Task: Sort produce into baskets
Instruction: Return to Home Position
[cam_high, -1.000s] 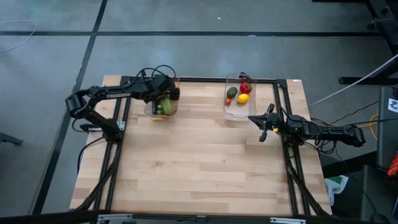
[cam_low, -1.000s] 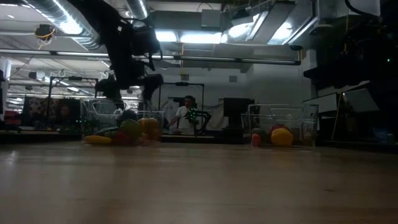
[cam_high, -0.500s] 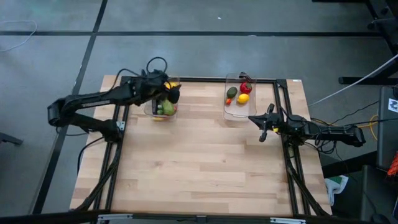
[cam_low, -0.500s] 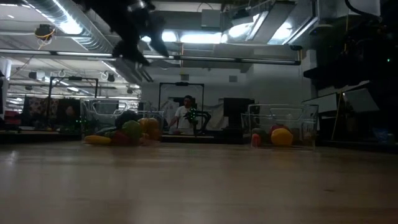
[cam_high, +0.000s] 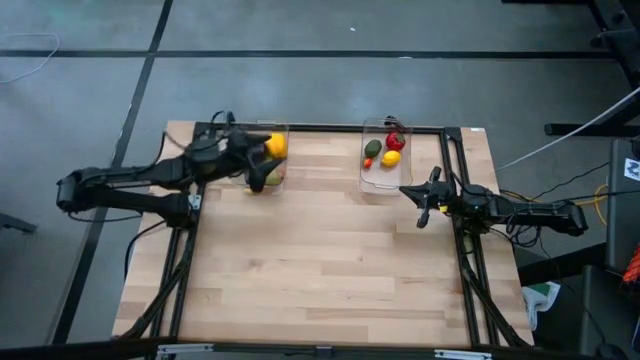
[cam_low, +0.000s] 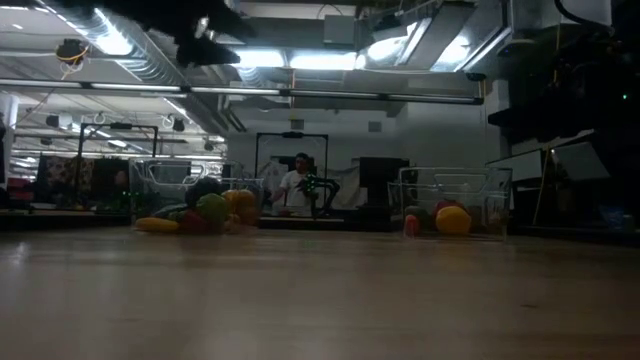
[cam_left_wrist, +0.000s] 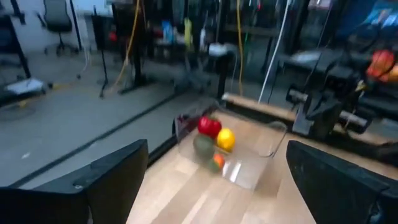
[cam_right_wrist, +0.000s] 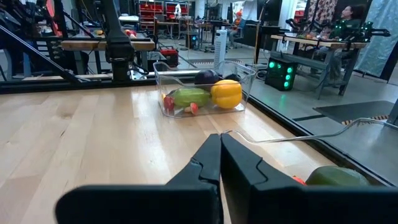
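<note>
Two clear bins stand at the table's far edge. The left bin (cam_high: 262, 165) holds a yellow pepper (cam_high: 275, 147), a green cucumber (cam_right_wrist: 189, 96), a purple piece (cam_right_wrist: 205, 76) and small red pieces. The right bin (cam_high: 378, 178) holds a red tomato (cam_high: 396, 141), a green avocado (cam_high: 373, 148), a lemon (cam_high: 391, 158) and a tiny orange piece (cam_high: 367, 162). My left gripper (cam_high: 252, 158) is open and empty, high over the left bin's left side; it shows at the top of the low view (cam_low: 205, 22). My right gripper (cam_high: 424, 203) is shut and empty, near the right bin's near end.
The wooden table top (cam_high: 320, 260) between and in front of the bins is bare. A dark frame rail (cam_high: 465, 250) runs along each side of the table. A person (cam_low: 297, 185) stands in the room far behind the table.
My left gripper has gone up out of the left bin. The yellow pepper in that bin, which the gripper covered before, now shows from above.
</note>
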